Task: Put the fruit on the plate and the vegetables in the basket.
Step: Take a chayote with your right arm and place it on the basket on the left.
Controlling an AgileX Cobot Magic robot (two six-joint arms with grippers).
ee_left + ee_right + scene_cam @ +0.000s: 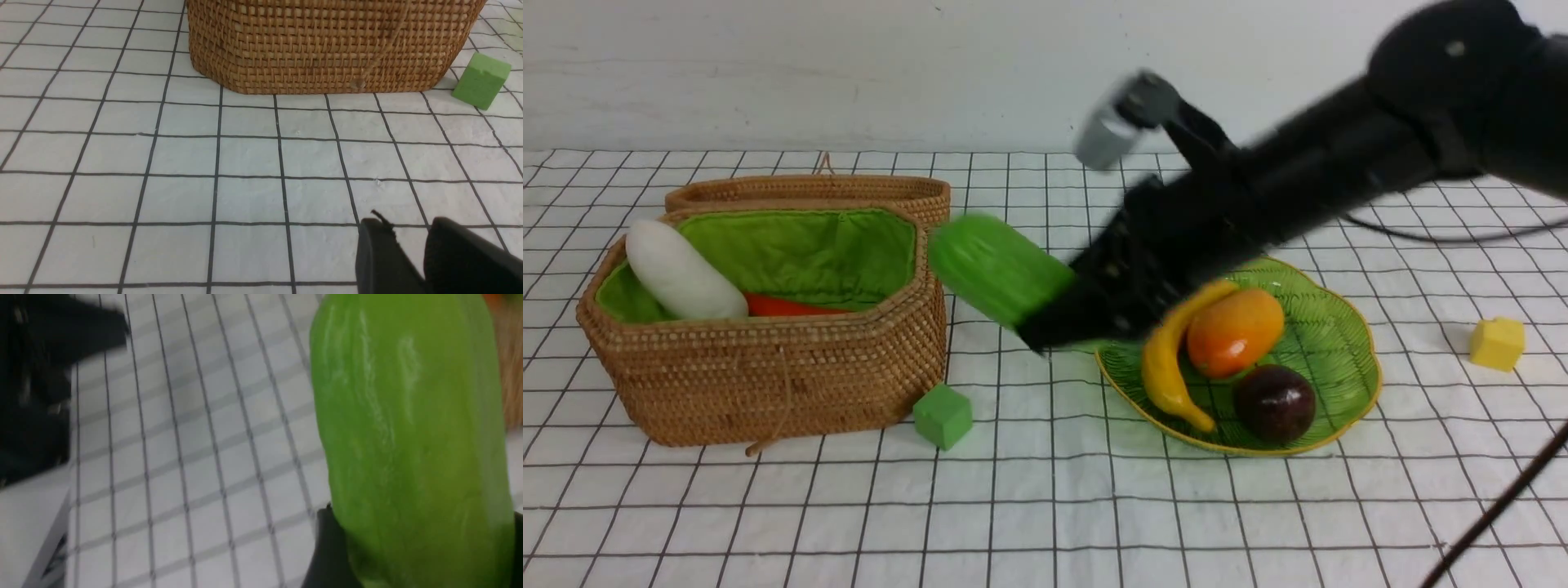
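Front view: the right hand [1045, 322] is clamped on one end of the green gourd [996, 268], which juts ahead of it beside the basket [768, 367]. It looks glossy, light and slippery; a mid-body grip seems safer.

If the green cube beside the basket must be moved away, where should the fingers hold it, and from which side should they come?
Probably from above, with the fingers on two opposite flat side faces of the green cube. It sits on the cloth with one corner turned toward the camera, so the wrist would need to turn to meet its faces. The basket stands close on its left, which leaves little room for a sideways approach there.
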